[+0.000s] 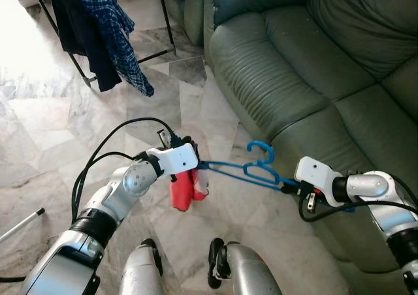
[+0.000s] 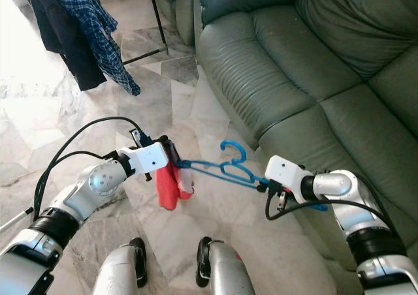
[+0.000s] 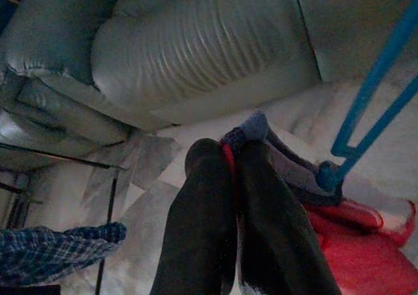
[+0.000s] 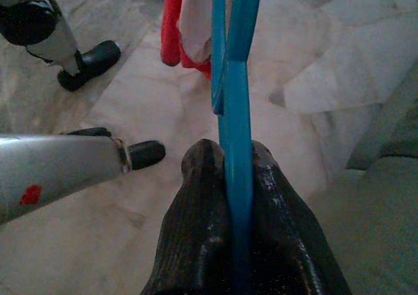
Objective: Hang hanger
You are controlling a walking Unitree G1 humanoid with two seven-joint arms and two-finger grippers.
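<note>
Right gripper [image 4: 238, 171] is clamped tight on one end of the blue hanger [image 1: 251, 171], fingers pinching the bar from both sides; it sits just beside the front edge of the green sofa [image 1: 313, 66]. Left gripper [image 3: 228, 171] is closed on the red garment [image 1: 186, 189] at the hanger's other end, cloth drooping below. The hanger is held roughly level in the air between both grippers, over the marble floor [image 1: 52, 132], hook [image 1: 262, 153] pointing up and away. The clothes rack [image 1: 72, 53] with a plaid shirt [image 1: 111, 27] and a dark garment stands well apart, ahead and to the robot's left. Likely step: carry it to the rack. To do it well, both grips should stay firm, the hanger level so the garment doesn't slide off, hook kept upward and free to catch the rail, and the dangling cloth clear of the robot's feet [image 1: 147, 246].
</note>
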